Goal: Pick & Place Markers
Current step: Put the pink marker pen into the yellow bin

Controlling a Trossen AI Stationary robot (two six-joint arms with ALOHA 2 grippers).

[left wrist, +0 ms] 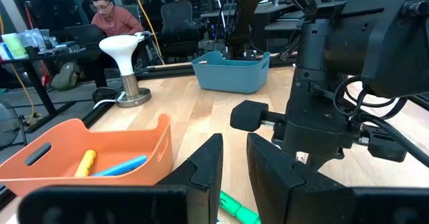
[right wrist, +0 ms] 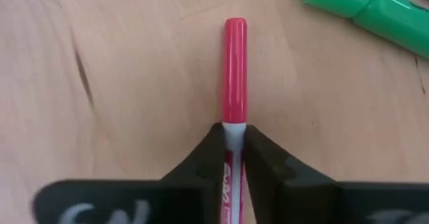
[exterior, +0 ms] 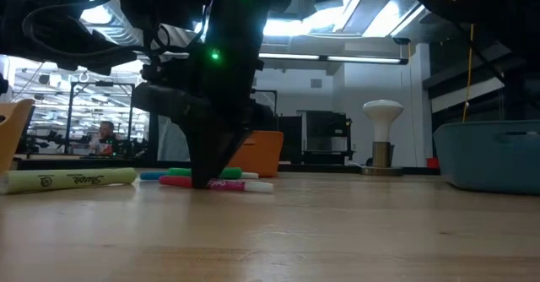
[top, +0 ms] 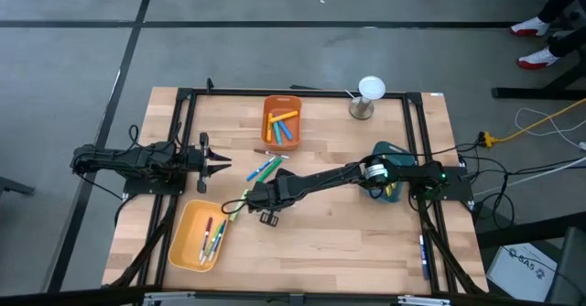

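Right gripper (right wrist: 234, 158) pressed down at the wooden desk's (top: 366, 242) centre, its dark fingers pinched on a red-capped white marker (right wrist: 234, 76) lying flat, green marker (right wrist: 375, 9) just beside, left gripper (top: 220, 164) near the left edge, fingers narrowly apart, empty

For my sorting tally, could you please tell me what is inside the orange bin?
The orange bin holds several markers: orange, yellow and blue ones show. Any lying beneath them cannot be seen.
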